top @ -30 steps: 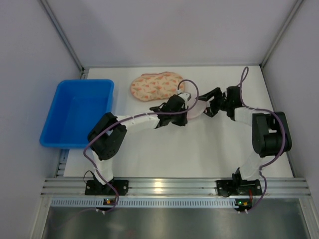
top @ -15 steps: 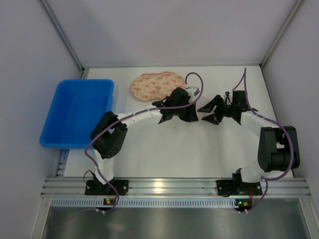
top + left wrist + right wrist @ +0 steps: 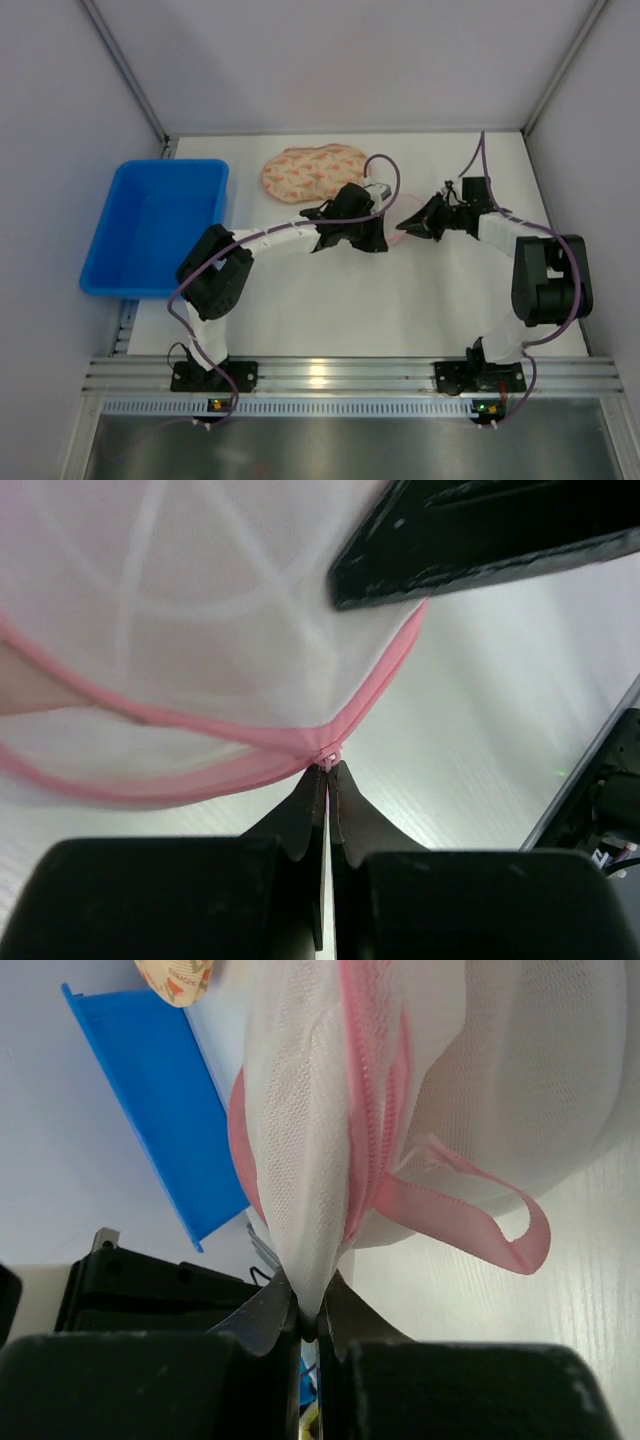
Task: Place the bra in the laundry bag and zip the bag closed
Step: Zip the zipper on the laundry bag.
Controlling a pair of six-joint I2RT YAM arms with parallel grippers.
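Half a second ago the right gripper (image 3: 412,226) stood with its jaws spread just beside the laundry bag (image 3: 398,222); now it is clenched on a fold of the bag's white mesh, seen pinched between its fingertips in the right wrist view (image 3: 308,1315). The left gripper (image 3: 378,236) has drawn slightly back toward the left and stays clamped on the bag's pink edge, its tips (image 3: 328,776) meeting at a small pink tab where the trim converges (whether that tab is the zip pull cannot be told).

The bag hangs stretched between the two grippers near the middle of the table (image 3: 330,300). The bra (image 3: 313,172) lies apart from it, behind the left gripper, outside the bag.

The bag is thin, translucent white netting (image 3: 300,1160) with a pink zipper (image 3: 375,1110) along it and a flat pink ribbon loop (image 3: 480,1225). The bra is peach fabric with a small printed pattern, its cups rounded. A rectangular blue plastic bin (image 3: 170,163) sits at the left.
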